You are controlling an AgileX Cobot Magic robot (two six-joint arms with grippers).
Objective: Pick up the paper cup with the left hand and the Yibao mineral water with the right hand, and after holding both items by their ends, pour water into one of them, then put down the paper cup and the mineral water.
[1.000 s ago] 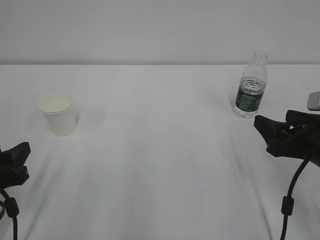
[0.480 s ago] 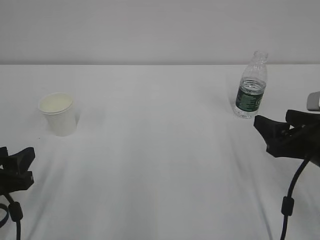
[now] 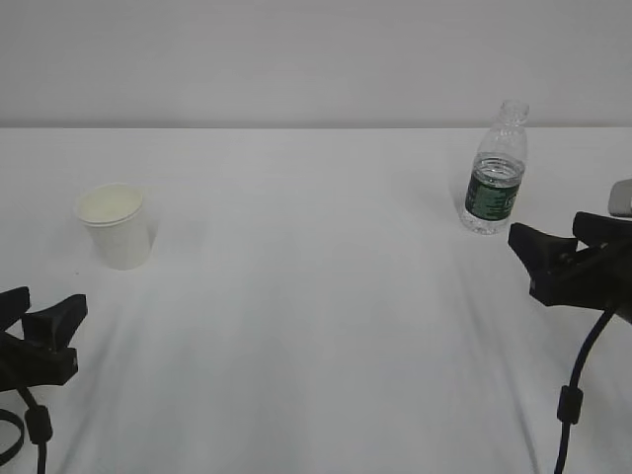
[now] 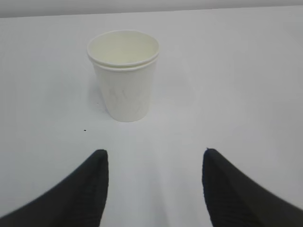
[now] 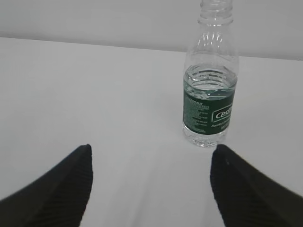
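White table [image 3: 316,296] carries an upright cup [image 3: 116,225] and bottle [image 3: 496,170]; exterior and wrist views reveal both grippers [image 4: 154,182] [image 5: 151,177] spread, empty.

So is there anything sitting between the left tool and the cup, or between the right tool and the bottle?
Nothing visible. Only bare white table lies between the open left tool and the upright cup, and between the open right tool and the standing bottle. Neither tool touches its target.
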